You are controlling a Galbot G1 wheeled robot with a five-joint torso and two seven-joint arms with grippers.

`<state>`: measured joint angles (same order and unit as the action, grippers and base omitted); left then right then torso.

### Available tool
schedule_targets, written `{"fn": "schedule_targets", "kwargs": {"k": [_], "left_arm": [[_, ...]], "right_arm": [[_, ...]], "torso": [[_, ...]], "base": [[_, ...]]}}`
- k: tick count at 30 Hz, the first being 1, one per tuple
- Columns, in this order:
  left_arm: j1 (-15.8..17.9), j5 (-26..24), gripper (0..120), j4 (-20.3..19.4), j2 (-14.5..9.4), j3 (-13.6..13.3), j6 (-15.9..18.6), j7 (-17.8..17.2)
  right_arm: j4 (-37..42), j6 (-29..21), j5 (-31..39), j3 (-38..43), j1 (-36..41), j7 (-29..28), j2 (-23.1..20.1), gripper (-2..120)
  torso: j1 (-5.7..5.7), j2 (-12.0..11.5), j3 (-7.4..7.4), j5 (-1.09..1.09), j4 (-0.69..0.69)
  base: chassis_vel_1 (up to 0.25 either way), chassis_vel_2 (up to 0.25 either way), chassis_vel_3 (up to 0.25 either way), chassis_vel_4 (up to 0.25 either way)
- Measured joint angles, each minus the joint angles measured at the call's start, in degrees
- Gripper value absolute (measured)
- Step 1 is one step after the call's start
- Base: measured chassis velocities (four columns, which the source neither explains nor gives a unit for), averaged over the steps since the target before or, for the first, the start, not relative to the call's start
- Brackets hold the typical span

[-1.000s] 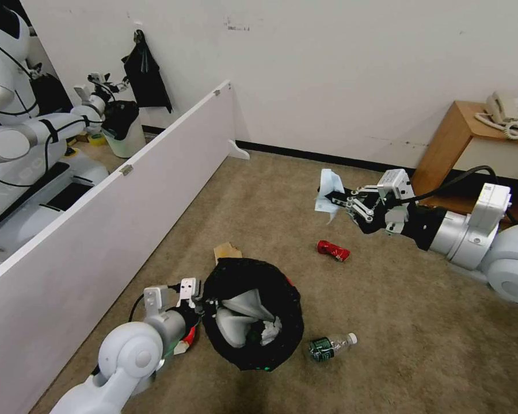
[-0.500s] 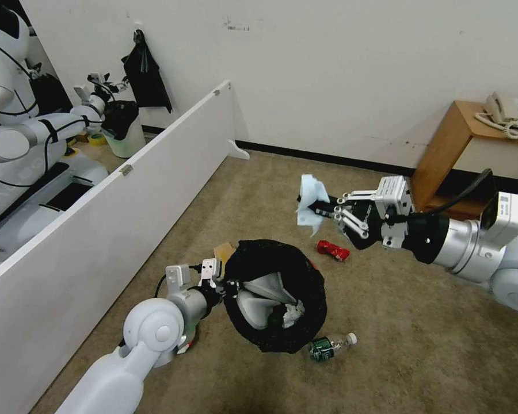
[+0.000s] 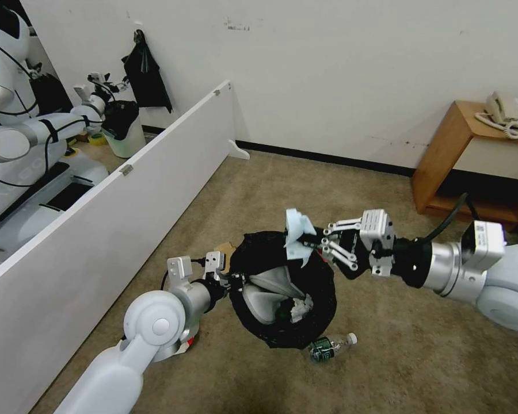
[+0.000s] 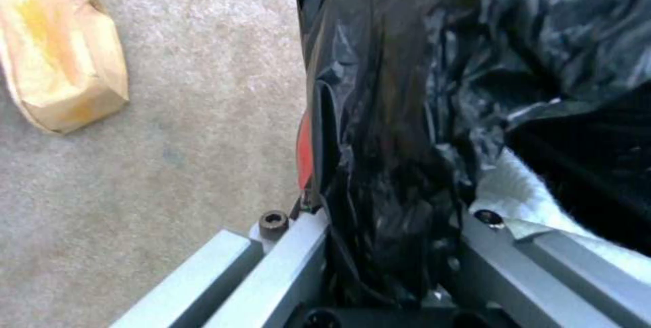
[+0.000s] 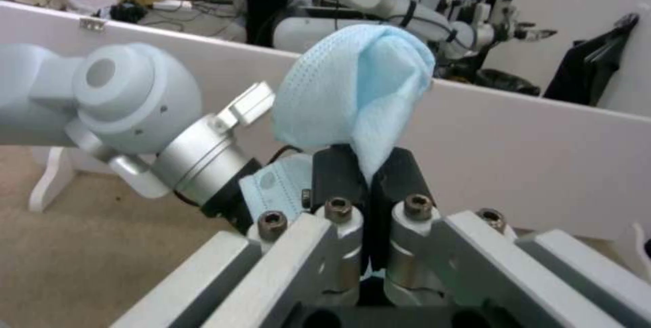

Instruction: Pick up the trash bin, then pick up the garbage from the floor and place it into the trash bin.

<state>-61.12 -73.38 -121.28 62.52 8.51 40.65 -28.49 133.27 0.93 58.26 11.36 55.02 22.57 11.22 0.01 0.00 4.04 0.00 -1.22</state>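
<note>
The trash bin (image 3: 282, 293), its red body (image 4: 304, 151) wrapped in a crinkly black bag, hangs tilted above the carpet. My left gripper (image 3: 231, 278) is shut on its left rim (image 4: 396, 216). Inside lie white slippers (image 3: 263, 287) and a white tissue (image 3: 299, 309). My right gripper (image 3: 312, 242) is shut on a light blue cloth (image 3: 297, 230), held just over the bin's far rim. The right wrist view shows that cloth (image 5: 353, 89) pinched between the black pads (image 5: 335, 175). A green-labelled clear bottle (image 3: 330, 347) lies on the floor beside the bin. A tan paper bag (image 4: 61, 48) lies behind the left gripper.
A long white partition board (image 3: 109, 190) runs along the left, with another robot (image 3: 11, 132) and a white bin with a black liner (image 3: 124, 132) beyond it. A wooden table (image 3: 449, 149) with a telephone stands at the back right. Open carpet lies ahead and to the right.
My right gripper has carried the blue cloth left, from above the carpet to over the bin's rim. My left arm has moved the bin up and to the right.
</note>
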Motion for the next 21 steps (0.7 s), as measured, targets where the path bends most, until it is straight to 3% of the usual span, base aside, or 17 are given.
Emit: {"fn": "schedule_targets", "kwargs": {"k": [21], "left_arm": [[0.34, -2.25, 0, -1.65, 1.33, -0.31, 0.16, -1.92]], "right_arm": [[-2.21, -0.45, -3.65, -5.09, 0.52, 0.77, 1.31, 0]], "torso": [[0.00, 0.00, 0.00, 0.00, 0.00]], "base": [[0.000, 0.000, 0.000, 0.000]]}}
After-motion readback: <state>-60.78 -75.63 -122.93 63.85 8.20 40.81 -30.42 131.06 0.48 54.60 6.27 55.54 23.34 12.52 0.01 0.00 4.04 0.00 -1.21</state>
